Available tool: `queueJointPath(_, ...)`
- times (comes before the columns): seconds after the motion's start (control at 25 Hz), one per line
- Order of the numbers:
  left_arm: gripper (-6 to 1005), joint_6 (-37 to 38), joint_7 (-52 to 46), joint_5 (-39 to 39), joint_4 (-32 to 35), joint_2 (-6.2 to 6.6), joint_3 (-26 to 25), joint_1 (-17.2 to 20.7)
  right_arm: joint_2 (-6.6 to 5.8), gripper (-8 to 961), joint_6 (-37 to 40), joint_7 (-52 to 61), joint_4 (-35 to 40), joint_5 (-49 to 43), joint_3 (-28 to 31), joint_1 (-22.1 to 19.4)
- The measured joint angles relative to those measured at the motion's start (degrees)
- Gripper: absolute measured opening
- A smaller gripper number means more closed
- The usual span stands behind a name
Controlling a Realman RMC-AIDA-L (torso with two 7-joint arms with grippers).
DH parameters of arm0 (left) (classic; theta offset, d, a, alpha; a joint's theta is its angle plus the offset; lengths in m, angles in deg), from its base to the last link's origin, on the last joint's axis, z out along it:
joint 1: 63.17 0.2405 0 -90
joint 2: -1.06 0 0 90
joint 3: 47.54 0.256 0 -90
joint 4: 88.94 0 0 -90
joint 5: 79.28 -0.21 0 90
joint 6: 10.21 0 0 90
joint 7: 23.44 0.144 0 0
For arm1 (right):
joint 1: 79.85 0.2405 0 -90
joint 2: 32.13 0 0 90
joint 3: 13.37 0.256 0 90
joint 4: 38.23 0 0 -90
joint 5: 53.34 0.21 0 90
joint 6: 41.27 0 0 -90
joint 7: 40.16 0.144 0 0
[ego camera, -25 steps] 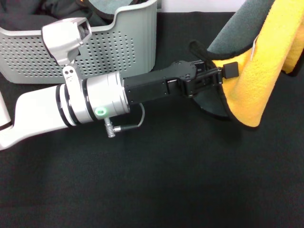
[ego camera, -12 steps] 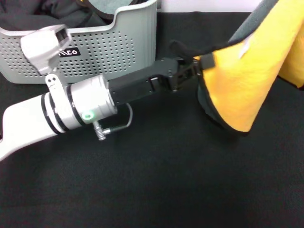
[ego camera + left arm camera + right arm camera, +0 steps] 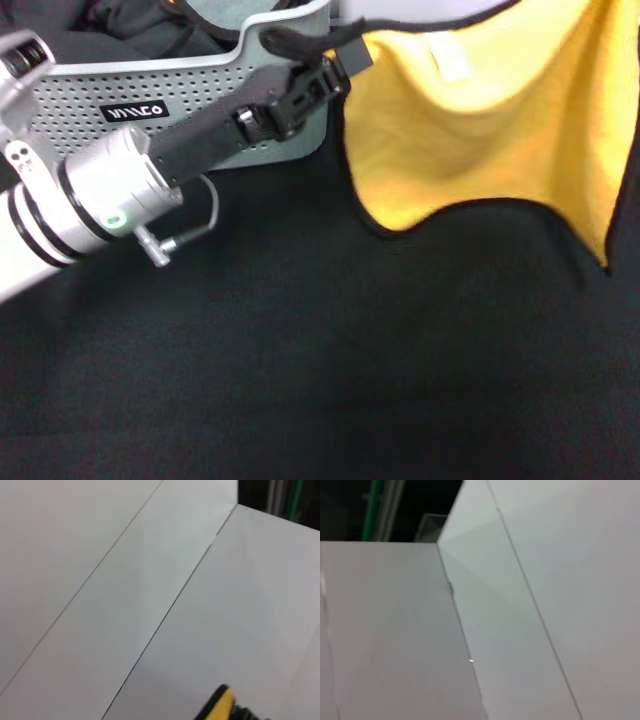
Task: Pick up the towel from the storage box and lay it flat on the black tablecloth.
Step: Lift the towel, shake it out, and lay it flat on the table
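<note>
Left tool [image 3: 335, 62] pinching the towel's [image 3: 500, 120] upper-left corner, yellow face spread wide, hanging above the black tablecloth [image 3: 300, 380] at far right, storage box [image 3: 215, 95] far left behind the arm, right tool out of view

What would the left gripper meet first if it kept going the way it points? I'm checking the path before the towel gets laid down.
The left gripper points up and right, clamped on the towel at its corner. Past that, only the hanging towel lies ahead, above the black tablecloth. Depth is unclear.
</note>
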Motion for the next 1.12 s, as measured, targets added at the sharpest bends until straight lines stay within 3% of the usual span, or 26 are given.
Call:
queueJointPath(0.32,15,-0.04,0.60,-0.14,3.57,2.96,-3.15,-2.19,-0.94,11,-2.46,-0.31,1.45,-0.27,-0.08,1.87)
queueJointPath(0.52,15,0.11,1.09,-0.25,3.68,5.08,-4.85,-3.39,-0.54,11,-0.97,-0.06,3.60,-2.25,-0.14,1.46)
queueJointPath(0.72,16,5.20,0.93,-3.12,3.81,8.03,-4.86,-0.17,1.09,10,5.68,-0.18,4.81,-5.97,-0.23,-2.71)
queueJointPath(0.8,16,9.32,1.10,-5.76,4.17,9.83,-4.88,1.40,1.87,10,10.32,-0.03,5.93,-6.65,-0.23,-4.99)
queueJointPath(0.88,17,13.03,1.34,-8.28,5.43,11.74,-4.93,3.11,3.13,10,15.60,1.32,8.74,-6.60,0.09,-8.12)
queueJointPath(0.92,17,14.39,1.34,-9.12,6.21,12.53,-4.96,3.94,4.50,10,18.85,4.24,12.87,-6.23,0.22,-11.00)
queueJointPath(1.0,17,18.28,1.16,-10.45,8.77,14.15,-5.00,5.77,4.90,10,19.91,5.63,14.48,-6.20,0.06,-11.85)
queueJointPath(1.12,21,23.34,-0.20,-10.61,12.48,15.61,-5.13,7.91,5.38,10,23.52,8.55,15.78,-4.14,-1.93,-12.99)
